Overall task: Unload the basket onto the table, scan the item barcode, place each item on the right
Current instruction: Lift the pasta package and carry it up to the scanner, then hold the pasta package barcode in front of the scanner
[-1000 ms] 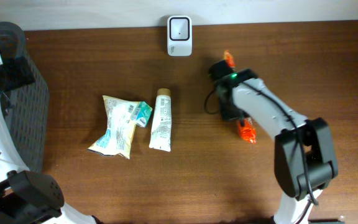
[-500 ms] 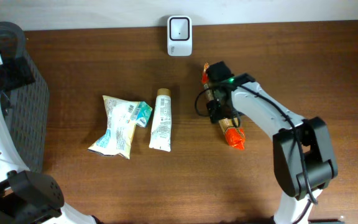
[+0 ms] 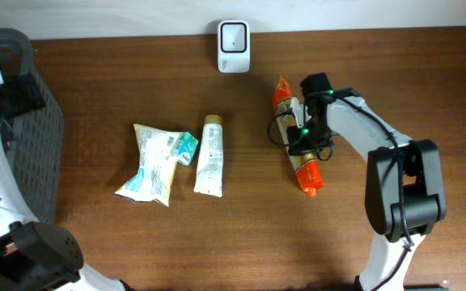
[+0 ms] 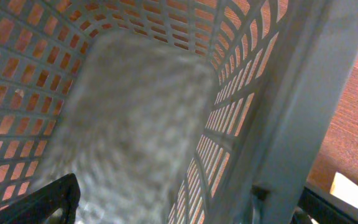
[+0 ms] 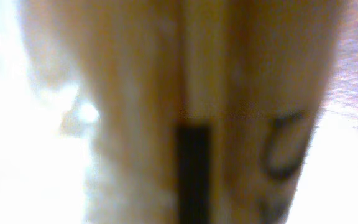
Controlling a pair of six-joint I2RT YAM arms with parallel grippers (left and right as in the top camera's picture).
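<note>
The item is a long orange snack stick (image 3: 308,176) lying lengthwise on the brown table, right of centre. My right gripper (image 3: 302,134) sits over its middle and is shut on it. In the right wrist view the stick (image 5: 185,93) fills the frame as a tan blur with a dark stripe, and the fingers are hidden. The white barcode scanner (image 3: 233,35) stands at the back edge, up and left of the stick. My left gripper (image 4: 191,211) is open over the grey basket (image 4: 135,124), holding nothing.
A pale yellow snack bag (image 3: 152,164), a small teal packet (image 3: 186,147) and a white tube (image 3: 210,155) lie together left of centre. The grey mesh basket (image 3: 43,137) stands at the table's left edge.
The right gripper swung left with the stick, opened and shut on it again. The stick now lies further left and turned, its upper end nearer the scanner. The left arm has not moved.
</note>
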